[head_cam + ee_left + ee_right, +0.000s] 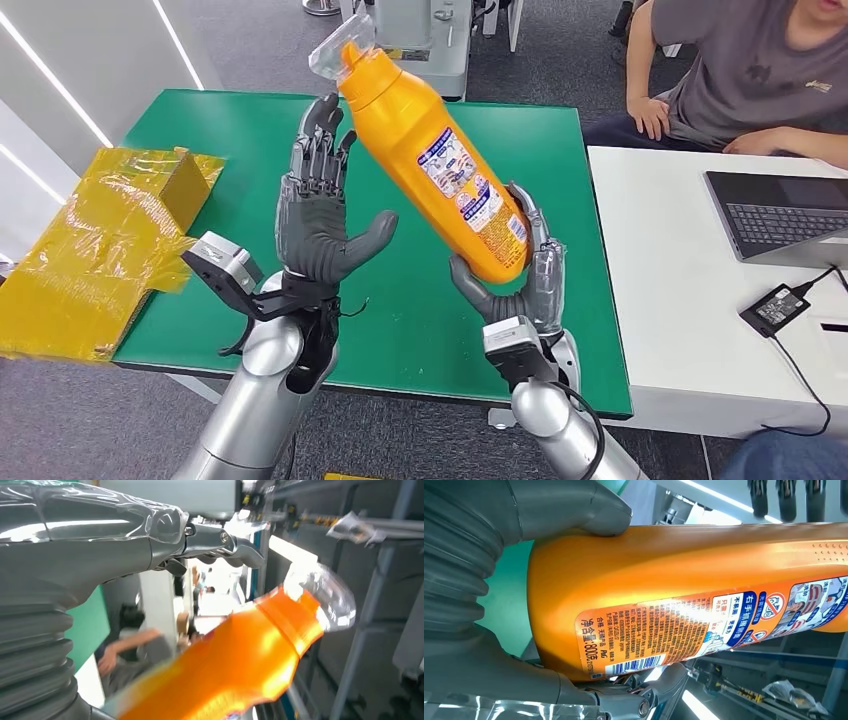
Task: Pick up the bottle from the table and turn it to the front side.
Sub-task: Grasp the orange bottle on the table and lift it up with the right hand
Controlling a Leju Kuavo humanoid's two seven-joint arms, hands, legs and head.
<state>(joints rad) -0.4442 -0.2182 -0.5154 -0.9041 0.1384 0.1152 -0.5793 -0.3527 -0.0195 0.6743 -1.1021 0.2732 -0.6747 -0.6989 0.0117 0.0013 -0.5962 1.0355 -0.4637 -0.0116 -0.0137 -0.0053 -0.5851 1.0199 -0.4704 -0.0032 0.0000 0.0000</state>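
Note:
An orange bottle [430,160] with a clear cap and a printed label is lifted above the green table [230,130], tilted with its cap up and to the left. My right hand [520,275] grips its lower end; up close the thumb and fingers wrap the bottle's base [574,595], with the barcode label facing the wrist camera. My left hand [318,215] stands upright to the left of the bottle, palm toward it and fingers spread, apart from it. From the left wrist the bottle [240,665] looks blurred beyond the left hand's fingers [225,547].
A yellow plastic-wrapped package [100,240] lies over the table's left edge. A white desk [680,290] at the right carries a laptop [780,215] and a power adapter [775,308]. A person in a grey shirt [750,75] sits behind it.

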